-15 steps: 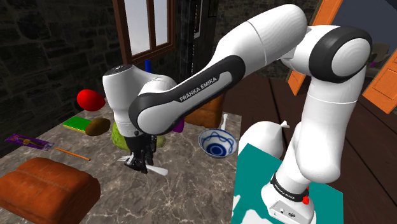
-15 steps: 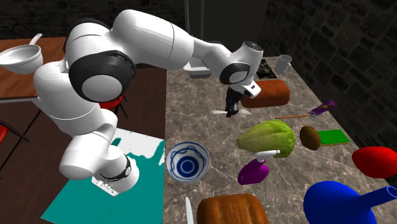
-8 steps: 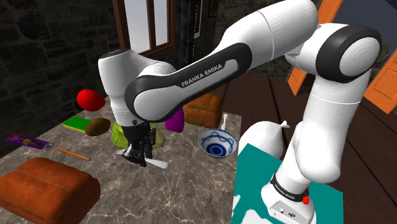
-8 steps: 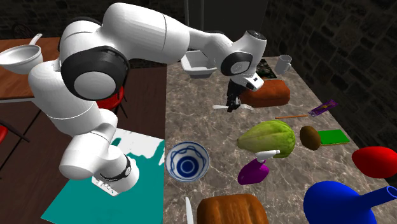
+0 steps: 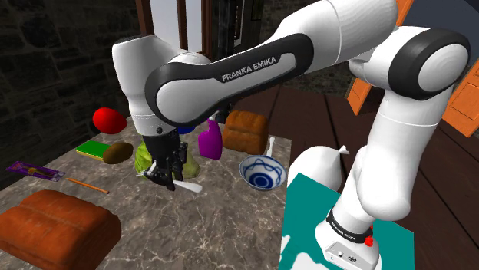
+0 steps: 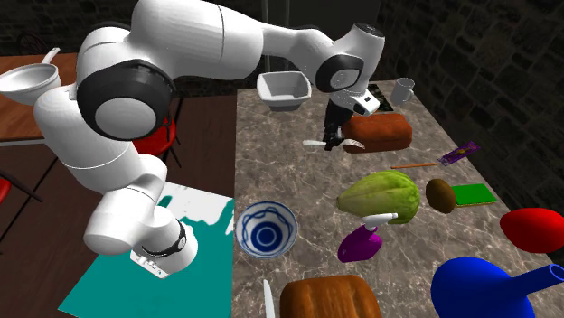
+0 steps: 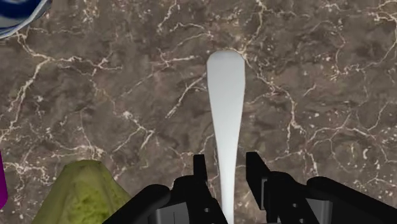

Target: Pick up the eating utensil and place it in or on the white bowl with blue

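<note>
Wrist view looks along the tool [image 7: 226,164], its two fingers drawn close and clasping the thin part of the white utensil [image 7: 226,95] — the broad rounded end juts out ahead over the marble desk [image 7: 95,76]. By the shoulder view the pick-up seems done, with the utensil apparently lifted clear of the desk, so the carry is the step in hand. Next it must swing across to the white bowl with blue pattern [image 5: 265,162] — well apart, nearer the stand — and release just above it.
</note>
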Robot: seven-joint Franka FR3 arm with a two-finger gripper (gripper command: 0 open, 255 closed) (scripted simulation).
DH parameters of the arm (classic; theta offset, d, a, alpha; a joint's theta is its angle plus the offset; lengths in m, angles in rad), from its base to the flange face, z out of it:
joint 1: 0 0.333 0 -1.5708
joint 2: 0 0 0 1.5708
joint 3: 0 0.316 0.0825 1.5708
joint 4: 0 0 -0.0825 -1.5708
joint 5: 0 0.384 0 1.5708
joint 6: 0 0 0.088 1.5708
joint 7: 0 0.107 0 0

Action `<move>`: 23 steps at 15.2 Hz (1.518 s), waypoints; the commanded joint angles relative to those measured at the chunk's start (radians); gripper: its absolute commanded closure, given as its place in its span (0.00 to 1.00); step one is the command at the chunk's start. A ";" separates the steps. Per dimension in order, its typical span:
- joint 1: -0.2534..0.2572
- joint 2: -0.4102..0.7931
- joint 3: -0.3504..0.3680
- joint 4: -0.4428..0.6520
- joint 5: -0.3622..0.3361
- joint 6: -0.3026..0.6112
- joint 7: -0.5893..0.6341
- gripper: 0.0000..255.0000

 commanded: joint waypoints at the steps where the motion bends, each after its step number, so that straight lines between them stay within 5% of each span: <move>1: 0.000 -0.006 0.001 0.017 0.003 -0.022 0.000 1.00; 12: -0.081 -0.419 -0.109 -0.432 0.148 0.038 -0.264 1.00; 23: -0.125 -0.771 -0.292 -0.751 0.126 -0.004 -0.503 1.00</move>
